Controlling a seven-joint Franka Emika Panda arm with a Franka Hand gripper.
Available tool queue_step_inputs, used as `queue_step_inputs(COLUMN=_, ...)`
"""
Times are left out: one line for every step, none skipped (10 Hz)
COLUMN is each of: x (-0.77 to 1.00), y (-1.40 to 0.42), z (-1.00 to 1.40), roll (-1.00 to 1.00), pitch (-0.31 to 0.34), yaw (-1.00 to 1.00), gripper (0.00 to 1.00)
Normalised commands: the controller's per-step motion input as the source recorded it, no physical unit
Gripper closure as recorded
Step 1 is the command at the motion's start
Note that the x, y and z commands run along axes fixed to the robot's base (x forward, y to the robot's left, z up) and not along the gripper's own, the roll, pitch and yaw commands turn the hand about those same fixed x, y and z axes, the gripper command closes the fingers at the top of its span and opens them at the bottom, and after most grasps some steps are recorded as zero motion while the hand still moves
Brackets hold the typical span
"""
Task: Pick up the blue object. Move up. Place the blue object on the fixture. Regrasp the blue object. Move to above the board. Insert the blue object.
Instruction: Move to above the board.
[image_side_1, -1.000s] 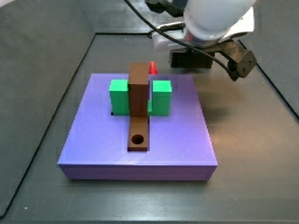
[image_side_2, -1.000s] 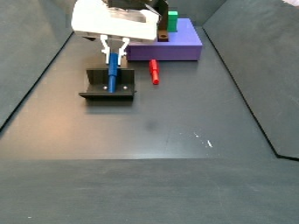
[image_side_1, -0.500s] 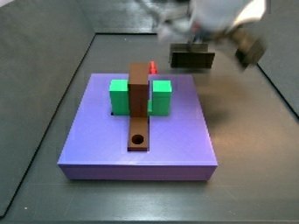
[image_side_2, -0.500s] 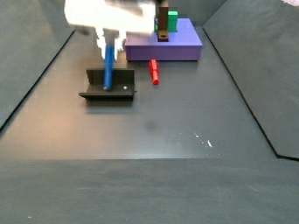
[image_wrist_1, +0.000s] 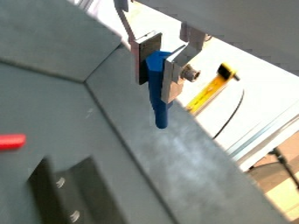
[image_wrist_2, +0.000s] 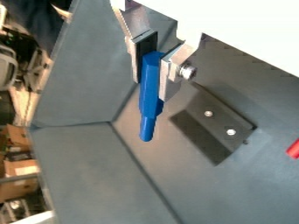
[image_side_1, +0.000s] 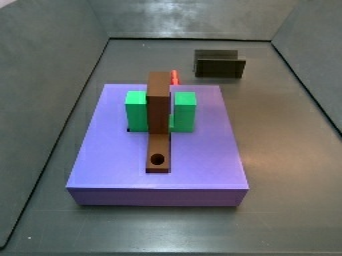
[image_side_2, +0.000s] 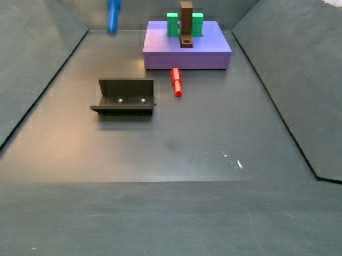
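My gripper is shut on the top end of the blue object, a slim blue peg that hangs straight down from the silver fingers in both wrist views. In a side view only the peg's lower end shows at the top edge, high above the floor; the gripper itself is out of both side views. The fixture stands bare on the floor, also seen in the wrist views. The board carries a brown bar with a round hole.
Two green blocks flank the brown bar on the board. A red peg lies on the floor between board and fixture. Dark walls enclose the floor on both sides.
The arm has risen out of both side views, lifting the blue object up off the fixture. The fixture now stands bare.
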Motion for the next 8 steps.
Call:
queue_step_inputs(x=-0.04, y=-0.02, z=1.40, roll=-0.01, pitch=0.055, yaw=-0.02, gripper=1.00)
queue_step_inputs(x=0.00, y=-0.02, z=0.49, roll=-0.02, pitch=0.074, yaw=-0.01, gripper=1.00)
queue_step_inputs(x=-0.92, y=-1.40, z=0.21, roll=-1.00, pitch=0.187, yaw=-0.27, gripper=1.00)
queue_step_inputs(x=-0.92, y=-1.40, z=0.20, roll=-1.00, pitch=0.185, yaw=-0.26, gripper=1.00)
queue_step_inputs(x=-1.02, y=-1.40, z=0.22, roll=-1.00, pitch=0.181, yaw=-0.24, gripper=1.00)
queue_step_inputs(x=-1.01, y=-1.40, z=0.19, roll=-1.00, pitch=0.198, yaw=-0.23, gripper=1.00)
queue_step_inputs(x=-1.00, y=-1.40, z=0.20, roll=-1.00, pitch=0.208, yaw=-0.22, gripper=1.00)
queue_step_inputs(x=-0.60, y=-0.81, z=0.11, roll=-1.00, pitch=0.221, yaw=-0.19, gripper=1.00)
